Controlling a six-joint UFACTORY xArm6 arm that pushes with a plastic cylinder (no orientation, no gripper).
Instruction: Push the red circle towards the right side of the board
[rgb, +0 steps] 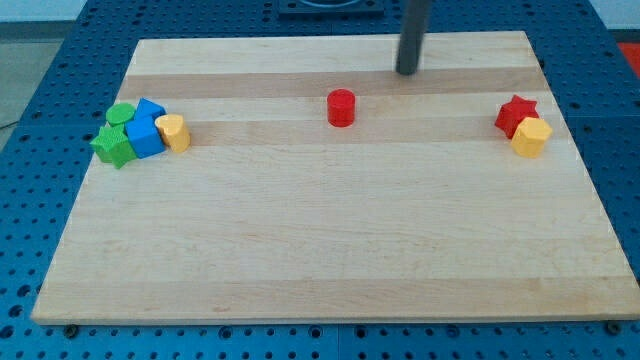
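My tip (408, 72) stands near the view's top edge of the table (330, 250), above and to the view's right of the red circle (341, 107), apart from it and touching no block. The arm carries no hand, only the dark rod, so no open or closed state applies. The red circle sits alone in the upper middle of the table, well apart from every other block. Toward the view's right, a red star (516, 113) touches a yellow block (531, 137) lying just below it. Toward the view's left, a cluster is packed together: a green circle (121, 113), a green star (113, 146), two blue blocks (146, 130) and a second yellow block (174, 131) on the cluster's right side.
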